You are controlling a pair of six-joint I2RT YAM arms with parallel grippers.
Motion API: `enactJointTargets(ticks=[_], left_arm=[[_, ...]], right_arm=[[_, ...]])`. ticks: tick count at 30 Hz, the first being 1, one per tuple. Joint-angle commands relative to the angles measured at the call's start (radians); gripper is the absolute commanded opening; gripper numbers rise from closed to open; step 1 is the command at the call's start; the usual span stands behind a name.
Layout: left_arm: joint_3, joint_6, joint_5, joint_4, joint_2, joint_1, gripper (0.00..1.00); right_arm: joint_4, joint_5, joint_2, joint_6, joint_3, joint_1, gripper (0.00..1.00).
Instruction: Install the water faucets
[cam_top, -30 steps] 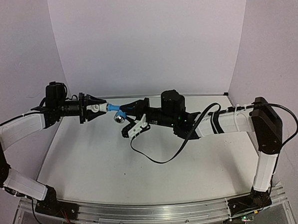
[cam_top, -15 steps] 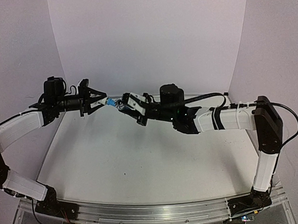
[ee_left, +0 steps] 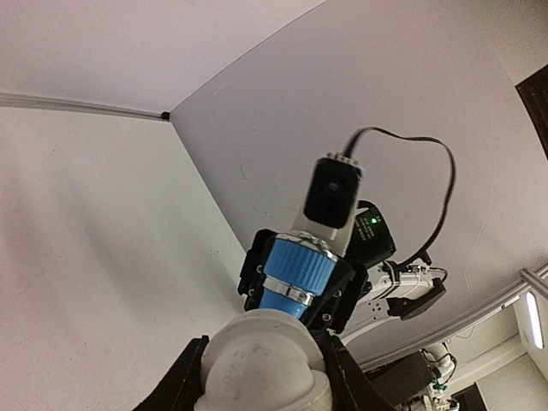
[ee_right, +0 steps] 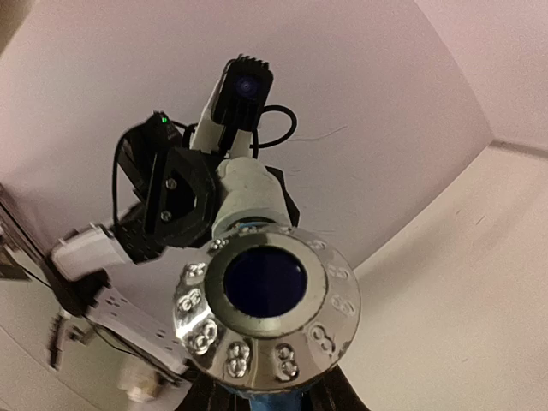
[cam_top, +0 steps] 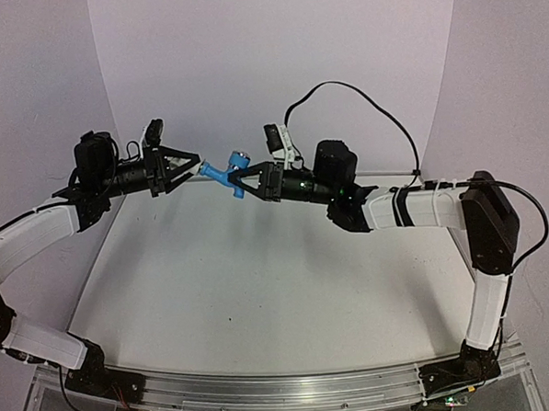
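The water faucets hang in mid-air between both arms, well above the table. The light-blue tap body (cam_top: 223, 175) has a ribbed barrel (ee_left: 296, 272) and a chrome-rimmed knob (ee_right: 266, 317) with a dark blue centre. Its end sits in the white fitting (ee_left: 261, 364), also visible in the right wrist view (ee_right: 250, 199). My left gripper (cam_top: 196, 166) (ee_left: 261, 344) is shut on the white fitting from the left. My right gripper (cam_top: 240, 181) (ee_right: 270, 399) is shut on the blue tap body from the right. The two grippers point at each other, almost tip to tip.
The white table (cam_top: 260, 289) lies below the arms, walled at the back and both sides. The right arm's black cable (cam_top: 342, 87) arcs high above its wrist. The left wrist camera (ee_right: 243, 87) and the right wrist camera (ee_left: 333, 190) face each other.
Both grippers rose with the joined parts. The right wrist rolled about half a turn, its camera now on top and its cable swung up; its jaws tightened on the blue tap body.
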Motion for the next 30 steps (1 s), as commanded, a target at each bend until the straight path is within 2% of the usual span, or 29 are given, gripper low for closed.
enactJointTargets(ticks=[1,2,5,7,9,11,14,15,16,19,22,25,26,28,30], left_arm=[[-0.044,0.053,-0.035,0.225,-0.065,0.013,0.00],[-0.052,0.038,-0.048,0.240,-0.070,0.011,0.00],[-0.062,0.031,-0.072,0.246,-0.067,0.013,0.00],[-0.072,0.023,-0.086,0.249,-0.064,0.011,0.00],[-0.080,0.007,-0.102,0.252,-0.060,0.012,0.00],[-0.090,-0.020,-0.137,0.252,-0.059,0.012,0.00],[-0.108,-0.088,-0.223,0.252,-0.066,0.014,0.00],[-0.109,-0.102,-0.242,0.252,-0.066,0.014,0.00],[-0.107,-0.134,-0.273,0.252,-0.063,0.015,0.00],[-0.086,-0.206,-0.290,0.249,-0.045,0.017,0.00],[-0.065,-0.293,-0.286,0.227,-0.020,0.025,0.00],[-0.017,-0.378,-0.249,0.151,0.023,0.037,0.00],[0.004,-0.409,-0.220,0.116,0.046,0.040,0.00],[0.013,-0.460,-0.185,0.104,0.064,0.040,0.00],[0.014,-0.546,-0.141,0.098,0.079,0.042,0.00]], right_arm=[[0.208,0.013,0.066,0.692,0.038,-0.072,0.00],[0.348,0.004,0.099,0.846,0.033,-0.081,0.00],[0.581,0.019,0.202,1.168,0.057,-0.088,0.00],[0.676,0.036,0.244,1.258,0.081,-0.091,0.00],[0.697,0.049,0.258,1.281,0.076,-0.096,0.00],[0.689,0.064,0.237,1.252,0.036,-0.103,0.08],[0.663,0.077,0.202,1.181,-0.048,-0.118,0.37],[0.660,0.076,0.196,1.162,-0.066,-0.119,0.42],[0.651,0.073,0.182,1.121,-0.100,-0.123,0.53],[0.647,0.072,0.154,1.012,-0.189,-0.128,0.68],[0.649,0.046,0.120,0.904,-0.253,-0.129,0.76],[0.590,-0.012,0.055,0.655,-0.290,-0.129,0.80],[0.507,-0.013,0.012,0.472,-0.304,-0.128,0.81],[0.306,0.002,-0.048,0.251,-0.302,-0.126,0.81],[0.067,0.059,-0.127,-0.109,-0.267,-0.114,0.81]])
